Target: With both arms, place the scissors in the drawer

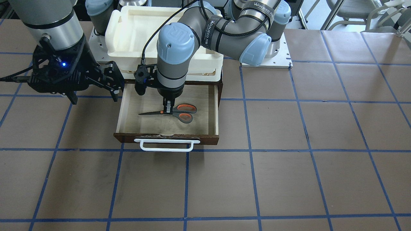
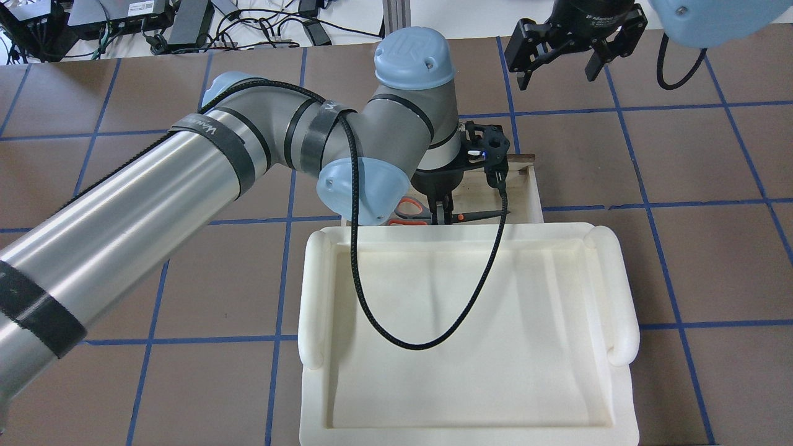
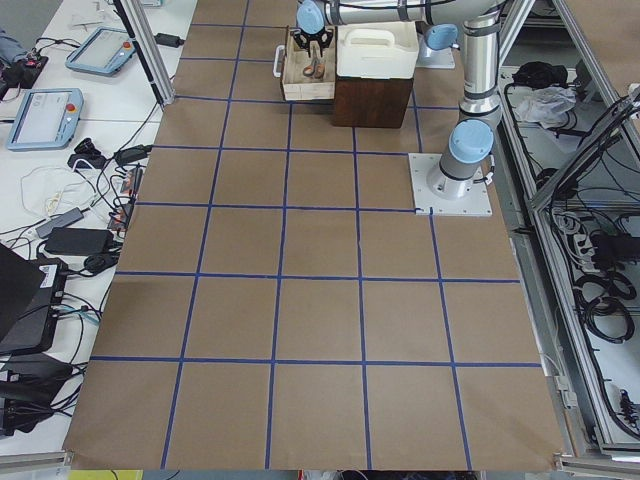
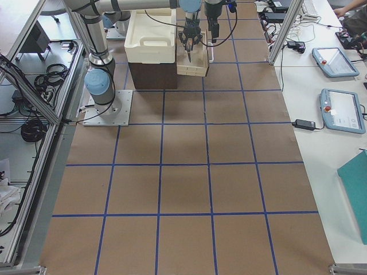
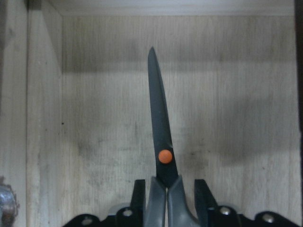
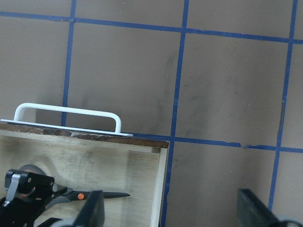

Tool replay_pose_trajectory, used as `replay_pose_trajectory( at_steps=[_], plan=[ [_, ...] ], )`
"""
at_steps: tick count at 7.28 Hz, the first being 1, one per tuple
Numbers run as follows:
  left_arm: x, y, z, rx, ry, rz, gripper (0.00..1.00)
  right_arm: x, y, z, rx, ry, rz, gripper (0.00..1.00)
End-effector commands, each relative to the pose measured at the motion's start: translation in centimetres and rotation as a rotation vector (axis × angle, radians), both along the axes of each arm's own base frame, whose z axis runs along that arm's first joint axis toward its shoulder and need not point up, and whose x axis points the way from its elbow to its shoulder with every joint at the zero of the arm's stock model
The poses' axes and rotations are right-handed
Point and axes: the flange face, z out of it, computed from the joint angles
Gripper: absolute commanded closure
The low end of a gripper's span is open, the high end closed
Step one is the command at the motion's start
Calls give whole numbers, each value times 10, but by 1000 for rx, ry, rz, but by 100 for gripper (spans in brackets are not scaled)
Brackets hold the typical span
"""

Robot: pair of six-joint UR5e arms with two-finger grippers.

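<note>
The scissors [image 1: 179, 113] lie flat on the pale floor of the open drawer [image 1: 216, 109], with the blades pointing away from the orange-lined handles. My left gripper [image 1: 167, 110] reaches down into the drawer and straddles the scissors near the orange pivot. In the left wrist view the fingers [image 5: 138, 194] stand slightly apart from the scissors [image 5: 161, 132], so the gripper [image 5: 166, 182] is open. My right gripper [image 1: 93, 96] is open and empty. It hovers beside the drawer and shows wide open in the right wrist view [image 6: 175, 215].
A white foam tray [image 2: 313, 297] sits on top of the cabinet behind the drawer. The drawer's white bar handle [image 1: 167, 145] sticks out at the front. The left arm's black cable [image 2: 433, 334] hangs over the tray. Brown table paper with blue tape lines surrounds the drawer.
</note>
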Motion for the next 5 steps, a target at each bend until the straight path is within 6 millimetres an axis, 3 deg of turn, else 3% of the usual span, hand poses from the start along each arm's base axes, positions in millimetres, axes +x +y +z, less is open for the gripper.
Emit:
replay_pose_trajectory(
  at_steps=[1, 4, 5],
  plan=[
    [1, 1, 7, -10, 5, 0, 12, 1, 8, 6, -10, -10, 4, 0],
    [3, 2, 20, -31, 16, 4, 12, -2, 10, 0, 19, 3, -8, 0],
    [14, -4, 48, -63, 32, 48, 13, -3, 10, -1, 26, 3, -11, 0]
  ],
)
